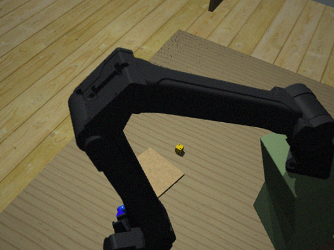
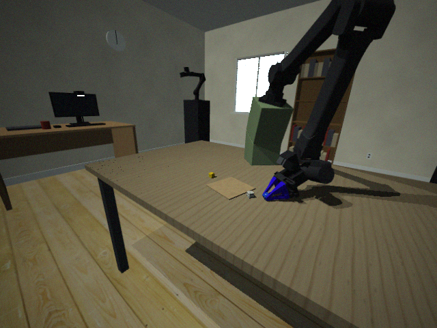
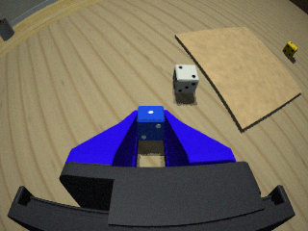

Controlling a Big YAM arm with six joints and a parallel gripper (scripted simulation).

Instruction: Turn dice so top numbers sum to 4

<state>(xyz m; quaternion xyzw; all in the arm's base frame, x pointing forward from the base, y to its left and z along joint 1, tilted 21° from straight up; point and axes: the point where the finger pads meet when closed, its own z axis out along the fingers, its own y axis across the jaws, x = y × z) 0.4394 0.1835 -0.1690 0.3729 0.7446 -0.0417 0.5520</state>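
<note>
Your pincer (image 3: 150, 130) is gripping the blue die (image 3: 150, 122) low over the worktop (image 3: 77, 77); white die (image 3: 187, 80) is sitting just off the mat (image 3: 244, 67).

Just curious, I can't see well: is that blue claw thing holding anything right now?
Tool: closed on a small blue die, one white pip showing on its top face, held low over the wooden table.

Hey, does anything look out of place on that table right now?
Yes: no die is on the mat. The yellow die sits on bare table beyond it, the white die sits just off its near edge, and the blue die is clamped in the tool, also off the mat.
</note>
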